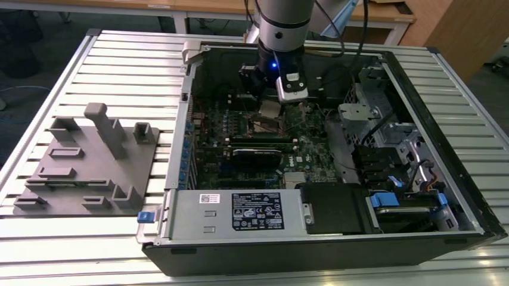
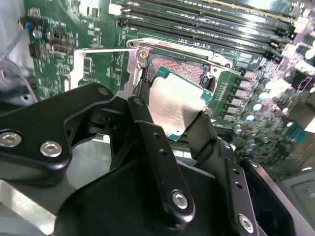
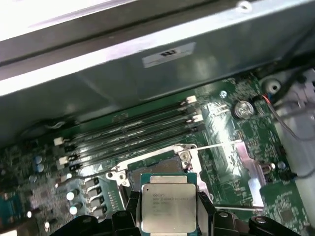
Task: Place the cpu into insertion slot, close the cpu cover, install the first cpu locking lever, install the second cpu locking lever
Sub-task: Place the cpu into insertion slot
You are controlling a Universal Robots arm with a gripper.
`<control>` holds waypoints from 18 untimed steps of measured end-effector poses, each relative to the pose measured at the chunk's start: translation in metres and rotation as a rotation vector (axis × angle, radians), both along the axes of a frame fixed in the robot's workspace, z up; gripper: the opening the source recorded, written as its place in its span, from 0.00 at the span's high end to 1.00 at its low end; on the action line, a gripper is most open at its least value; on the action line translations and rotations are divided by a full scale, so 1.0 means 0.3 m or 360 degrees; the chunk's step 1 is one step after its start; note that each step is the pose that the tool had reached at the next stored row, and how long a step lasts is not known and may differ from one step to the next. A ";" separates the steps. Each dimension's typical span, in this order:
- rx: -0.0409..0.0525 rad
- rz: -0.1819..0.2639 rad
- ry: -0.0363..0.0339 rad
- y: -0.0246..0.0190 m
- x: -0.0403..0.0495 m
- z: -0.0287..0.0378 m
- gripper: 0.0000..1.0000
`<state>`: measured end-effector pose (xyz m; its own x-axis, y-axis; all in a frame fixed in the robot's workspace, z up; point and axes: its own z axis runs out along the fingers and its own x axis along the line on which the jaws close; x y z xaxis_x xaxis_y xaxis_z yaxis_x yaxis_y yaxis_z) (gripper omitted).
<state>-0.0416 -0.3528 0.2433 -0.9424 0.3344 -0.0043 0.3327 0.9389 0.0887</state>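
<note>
The jaws are clamped on opposite edges of the cpu (image 3: 168, 206), holding it flat just above the insertion slot (image 3: 158, 172), toward the far side of the computer case (image 1: 318, 257). The edge grip likely keeps its underside clear for square seating.

Exterior view overhead, both wrist views close over insertion slot (image 3: 156, 166)

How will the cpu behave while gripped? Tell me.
Probably stiff: the cpu lies flat, pinched by its edges between the jaws. Its smooth metal top looks slippery, so it might slide. Thin and small, likely light, with a chippable green edge.
</note>
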 end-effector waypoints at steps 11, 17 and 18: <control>0.0000 -0.0318 0.0000 0.000 0.000 -0.003 0.46; 0.0000 -0.0489 0.0000 0.000 0.000 -0.004 0.46; 0.0000 -0.0502 0.0000 0.000 0.000 -0.004 0.46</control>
